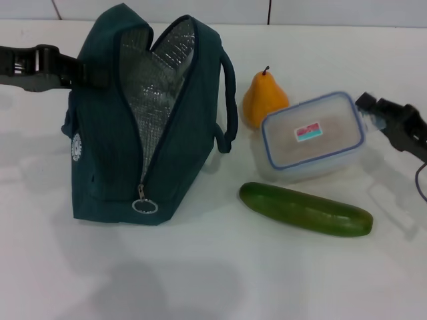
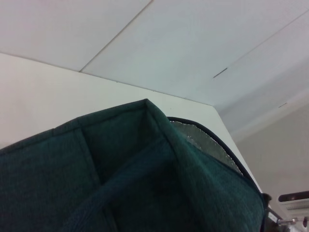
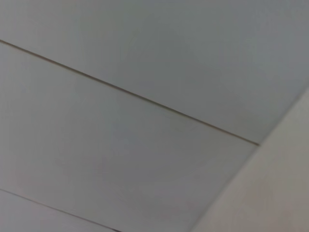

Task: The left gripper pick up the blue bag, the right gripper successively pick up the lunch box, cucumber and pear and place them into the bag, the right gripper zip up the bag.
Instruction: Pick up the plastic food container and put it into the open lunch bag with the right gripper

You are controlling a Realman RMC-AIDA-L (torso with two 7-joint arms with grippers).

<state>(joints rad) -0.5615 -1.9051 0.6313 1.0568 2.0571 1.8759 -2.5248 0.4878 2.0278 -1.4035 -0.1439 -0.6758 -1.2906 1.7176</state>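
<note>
The blue bag (image 1: 110,153) stands upright on the table, left of centre, its top unzipped and the silver lining showing. Its zipper ring (image 1: 144,205) hangs low at the front end. My left gripper (image 1: 93,72) reaches in from the left and meets the bag's upper left side; the lower half of the left wrist view is filled by the bag's fabric (image 2: 96,183). To the right lie the lunch box (image 1: 312,137), the pear (image 1: 263,99) behind it, and the cucumber (image 1: 305,209) in front. My right gripper (image 1: 370,107) holds the lunch box by its right end.
Everything rests on a white table (image 1: 213,280) that ends at a pale panelled wall (image 1: 333,10) behind. The right wrist view shows only grey panels (image 3: 145,121) with seams.
</note>
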